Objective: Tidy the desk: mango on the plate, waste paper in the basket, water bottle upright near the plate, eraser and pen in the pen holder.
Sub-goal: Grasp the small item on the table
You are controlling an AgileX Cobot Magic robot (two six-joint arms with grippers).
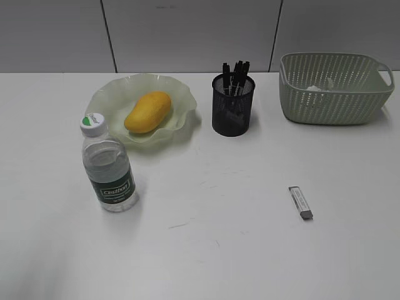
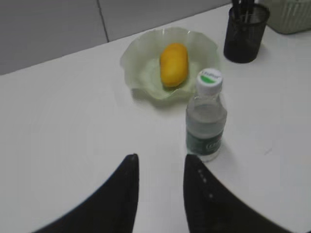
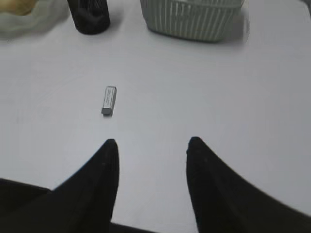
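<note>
The mango (image 1: pixel 148 112) lies on the green ruffled plate (image 1: pixel 106 97); both show in the left wrist view too, mango (image 2: pixel 174 63) and plate (image 2: pixel 138 60). The water bottle (image 1: pixel 108 165) stands upright in front of the plate, also in the left wrist view (image 2: pixel 206 116). The black mesh pen holder (image 1: pixel 232 107) holds pens (image 1: pixel 235 74). White waste paper (image 1: pixel 319 86) lies in the basket (image 1: pixel 334 100). The grey eraser (image 1: pixel 300 202) lies flat on the desk (image 1: pixel 206 250), also in the right wrist view (image 3: pixel 109 100). My left gripper (image 2: pixel 160 158) is open and empty, near the bottle. My right gripper (image 3: pixel 152 141) is open and empty, short of the eraser.
Neither arm shows in the exterior view. A grey panelled wall (image 1: pixel 187 31) runs behind the desk's far edge. The pen holder (image 3: pixel 89 15) and basket (image 3: pixel 192 19) show at the top of the right wrist view.
</note>
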